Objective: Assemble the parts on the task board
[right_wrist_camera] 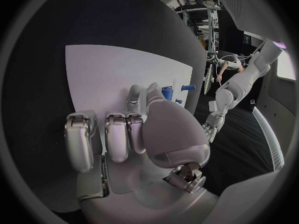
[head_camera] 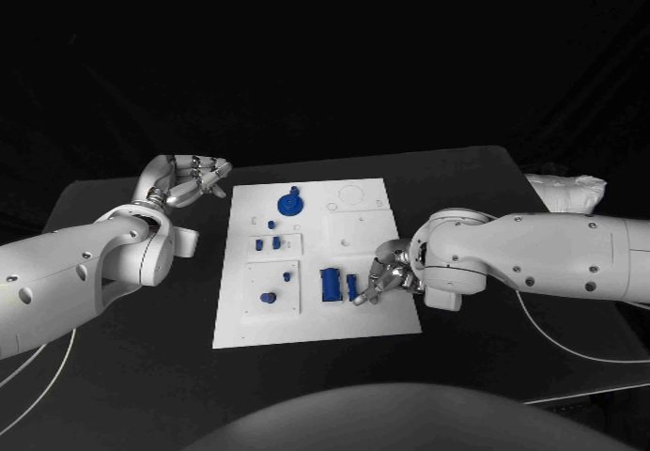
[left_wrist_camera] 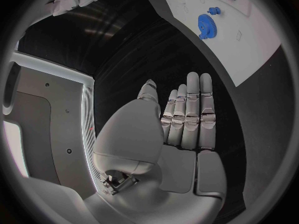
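Note:
The white task board [head_camera: 312, 324] lies in the middle of the black table. On it are a blue gear [head_camera: 288, 203] at the far end, several small blue parts [head_camera: 267, 243] in the middle, and a blue block [head_camera: 330, 285] near the front. Beside the block stands a slim blue part [head_camera: 352, 287]. My right hand [head_camera: 380, 275] is at the board's right side, fingers curled down, its fingertips [right_wrist_camera: 152, 92] well above that slim blue part [right_wrist_camera: 167, 92], not touching it. My left hand [head_camera: 196, 177] hovers off the board's far left corner, fingers [left_wrist_camera: 190, 109] partly curled and holding nothing.
Bare black tabletop [head_camera: 135, 329] surrounds the board on every side. A crumpled white cloth [head_camera: 569, 191] lies at the table's far right edge. A thin cable [head_camera: 569, 349] runs over the table under my right arm.

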